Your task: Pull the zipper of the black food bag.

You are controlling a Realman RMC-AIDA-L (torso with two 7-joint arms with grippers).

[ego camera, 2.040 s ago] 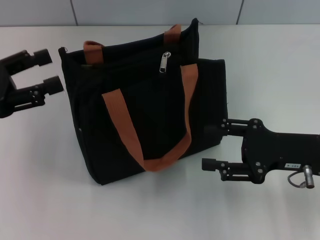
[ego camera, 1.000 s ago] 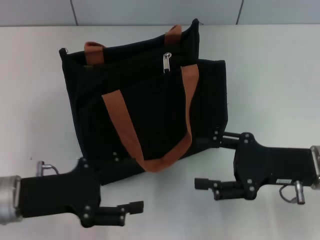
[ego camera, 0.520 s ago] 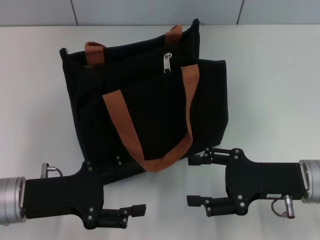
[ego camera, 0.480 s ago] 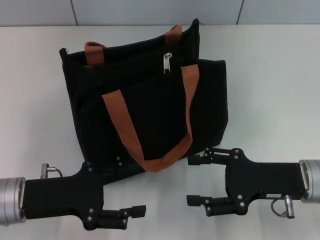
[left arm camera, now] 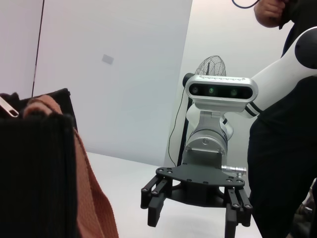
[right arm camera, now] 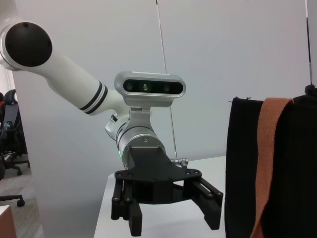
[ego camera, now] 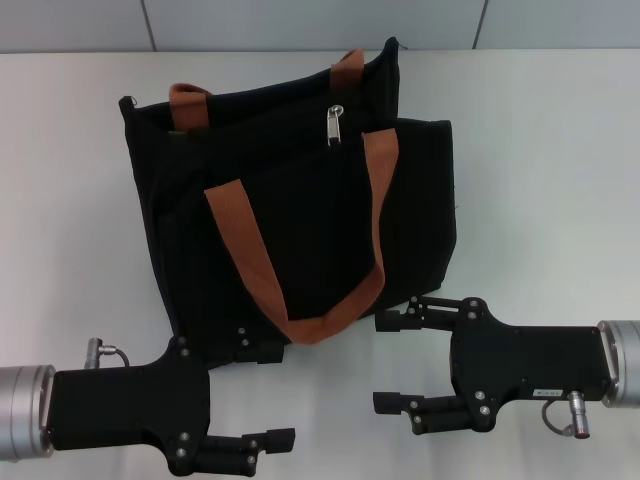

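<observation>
**Both grippers low at near edge; zipper untouched at far side of bag**

One black food bag (ego camera: 300, 210) is recorded, lying toward the far edge of the tabletop (ego camera: 540, 150), roughly central between the left and right edges. One zipper (ego camera: 333, 125) is counted, its silver pull resting on the bag's upper panel near the far edge. Two orange-brown strap handles are noted: the near handle (ego camera: 300, 270) looped across the bag's face, the far handle (ego camera: 190, 100) showing at the far rim.

Two grippers are counted. The left gripper (ego camera: 268, 395) is held near the near-left corner, its upper finger just at the bag's near edge; its fingers are spread and nothing is held. The right gripper (ego camera: 392, 362) is held near the near edge, right of centre, just beside the bag's near-right corner; its fingers are likewise spread and empty. Each is seen from the opposite wrist view (left arm camera: 195, 208) (right arm camera: 166, 210) with fingers parted.

Risks, as judged: the pull is small and well apart from both grippers, so a mis-grip on fabric or on the strap beside it is likely. If the bag is not braced by the other gripper, the soft body may be dragged or tipped rather than the slider moved. The loose near handle may be snagged on approach.
</observation>
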